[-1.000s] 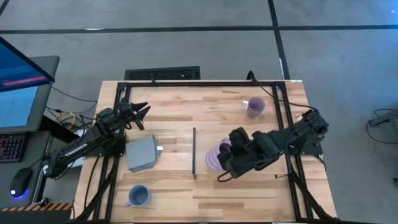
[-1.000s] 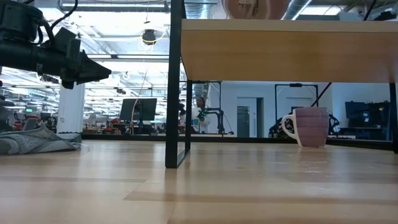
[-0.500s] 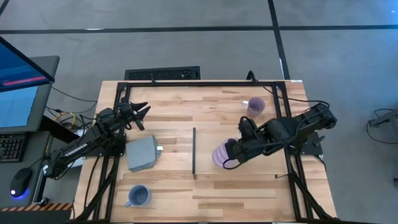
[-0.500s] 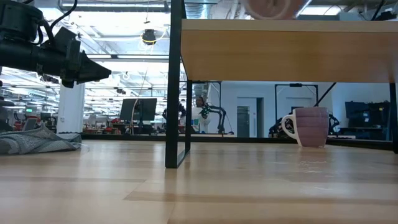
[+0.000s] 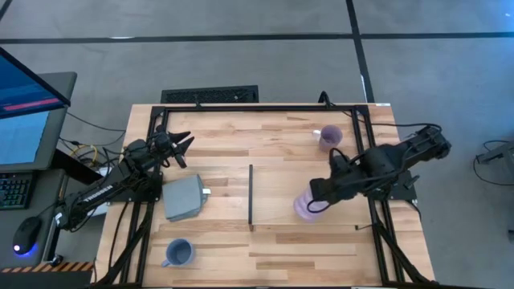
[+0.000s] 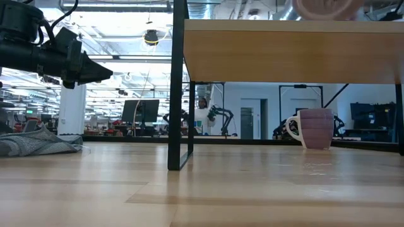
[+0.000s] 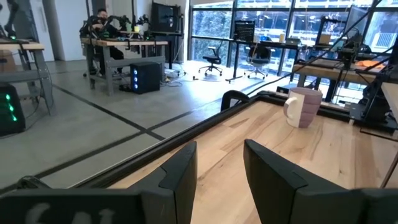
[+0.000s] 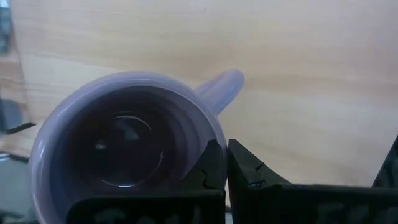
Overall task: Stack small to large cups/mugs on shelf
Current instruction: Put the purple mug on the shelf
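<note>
So my right gripper [image 5: 315, 201] is clamped tight on the rim of one lavender mug [image 5: 306, 206], fingers pinched together over the wall right by the handle, and it's got the mug over the shelf [image 5: 321, 172], toward the shelf's near long edge, roughly midway along it. From the right wrist cam I'm looking straight down into the mug, open end up, handle pointing away from the fingers [image 8: 242, 168], light wood underneath. Can't honestly tell if the bottom is touching the shelf or hanging just above it. The second lavender mug [image 5: 328, 137] sits upright near the shelf's far edge, well apart from the one I'm holding; the low view shows it standing on the tabletop level with its handle out to the side. The blue-grey mug [image 5: 178, 254] is way over by the table's [image 5: 225, 241] near left corner, off the shelf entirely. My left gripper [image 5: 181, 149] hangs above the table's left edge, jaws parted and holding nothing, with the flat grey block [image 5: 184, 197] sitting just beside that arm.
</note>
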Action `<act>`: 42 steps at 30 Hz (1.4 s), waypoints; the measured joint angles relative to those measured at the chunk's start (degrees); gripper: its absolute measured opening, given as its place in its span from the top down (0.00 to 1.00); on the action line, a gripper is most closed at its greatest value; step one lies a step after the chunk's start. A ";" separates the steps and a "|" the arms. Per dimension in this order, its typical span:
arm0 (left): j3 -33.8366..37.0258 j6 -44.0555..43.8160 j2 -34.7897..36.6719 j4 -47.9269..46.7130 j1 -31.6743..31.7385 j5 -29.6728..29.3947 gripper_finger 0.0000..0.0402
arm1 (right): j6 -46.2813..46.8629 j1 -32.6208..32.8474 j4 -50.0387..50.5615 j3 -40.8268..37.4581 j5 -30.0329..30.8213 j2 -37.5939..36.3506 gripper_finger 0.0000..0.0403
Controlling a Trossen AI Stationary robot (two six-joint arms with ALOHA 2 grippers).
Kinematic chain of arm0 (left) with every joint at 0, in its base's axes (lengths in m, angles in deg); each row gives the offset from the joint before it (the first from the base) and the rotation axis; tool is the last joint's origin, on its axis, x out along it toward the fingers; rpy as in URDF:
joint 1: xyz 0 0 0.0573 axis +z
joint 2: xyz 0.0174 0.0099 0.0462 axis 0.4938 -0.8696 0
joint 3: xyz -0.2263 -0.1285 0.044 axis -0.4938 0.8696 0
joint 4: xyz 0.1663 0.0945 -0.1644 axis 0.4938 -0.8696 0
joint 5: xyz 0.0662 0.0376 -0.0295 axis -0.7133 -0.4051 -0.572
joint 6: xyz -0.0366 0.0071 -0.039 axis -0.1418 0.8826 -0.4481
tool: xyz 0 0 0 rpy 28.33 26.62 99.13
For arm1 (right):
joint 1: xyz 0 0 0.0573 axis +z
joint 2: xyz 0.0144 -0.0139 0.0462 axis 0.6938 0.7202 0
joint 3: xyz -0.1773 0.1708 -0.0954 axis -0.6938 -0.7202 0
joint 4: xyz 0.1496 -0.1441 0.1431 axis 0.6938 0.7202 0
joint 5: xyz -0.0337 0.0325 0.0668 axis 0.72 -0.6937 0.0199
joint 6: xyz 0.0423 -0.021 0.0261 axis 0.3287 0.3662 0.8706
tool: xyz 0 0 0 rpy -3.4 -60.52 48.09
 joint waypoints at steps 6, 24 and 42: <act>-0.01 0.00 0.00 0.04 0.00 0.02 0.70 | 4.27 1.06 0.25 0.02 -0.46 -2.92 0.98; -0.01 0.00 0.00 -0.06 0.00 -0.02 0.70 | -34.94 -4.08 0.14 0.04 16.39 4.36 0.98; -0.01 1.84 0.00 -0.22 0.00 -0.02 0.70 | -65.09 -4.84 0.17 0.04 23.31 4.40 0.98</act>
